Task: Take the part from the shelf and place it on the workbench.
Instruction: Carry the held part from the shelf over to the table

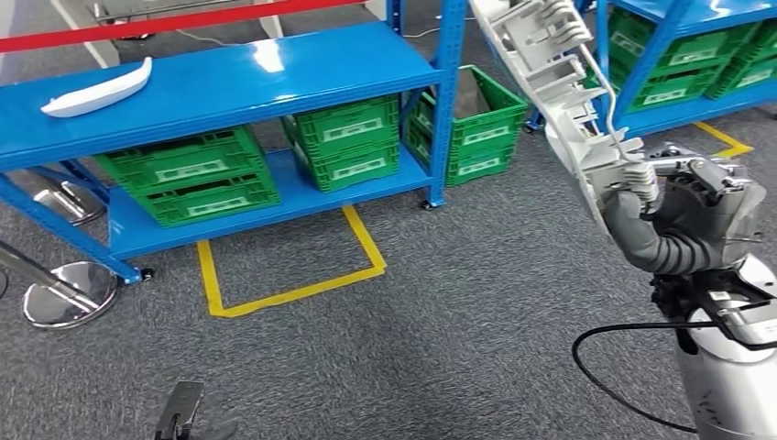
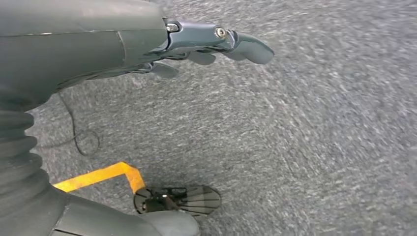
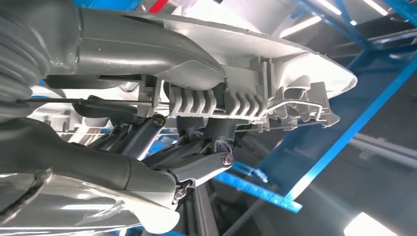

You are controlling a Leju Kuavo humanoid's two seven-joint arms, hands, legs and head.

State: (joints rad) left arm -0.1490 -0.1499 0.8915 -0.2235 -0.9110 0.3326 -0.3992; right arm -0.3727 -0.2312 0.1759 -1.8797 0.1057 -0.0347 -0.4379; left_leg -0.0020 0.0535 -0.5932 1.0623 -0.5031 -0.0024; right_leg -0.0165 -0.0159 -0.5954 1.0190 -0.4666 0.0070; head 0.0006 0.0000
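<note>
Now R hand [image 1: 678, 215] fingers [image 3: 196, 167] clamp white part [image 1: 550, 82]; L hand [image 2: 147, 44] fingers loose, empty.

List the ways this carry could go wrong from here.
The right robot hand grips the long white part near one end, so it may lever or slip. The part's raised far end sits close to the blue shelf upright and could clip it in a turn. The black cable looping beside the arm might snag.
</note>
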